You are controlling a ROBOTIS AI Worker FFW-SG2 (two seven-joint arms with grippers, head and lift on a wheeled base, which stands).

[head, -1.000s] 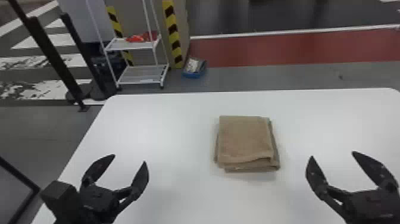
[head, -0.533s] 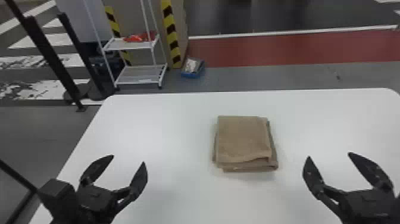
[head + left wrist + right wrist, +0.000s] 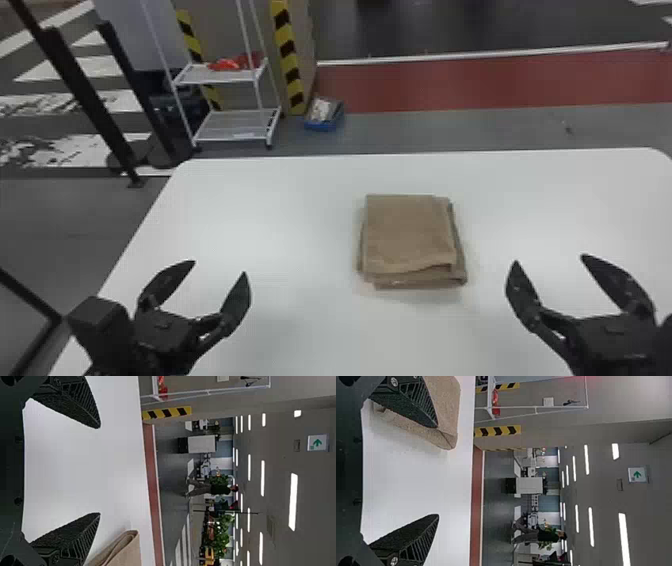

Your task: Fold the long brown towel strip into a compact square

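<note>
On the white table, the brown towel is folded into a compact, layered stack, with lower layers exposed along its right side and near edge. The left gripper and the right gripper are held with fingers spread wide, one to either side and nearer the robot. A wider gap is seen on the left gripper's side, and the towel is set in from the table's far edge
</note>
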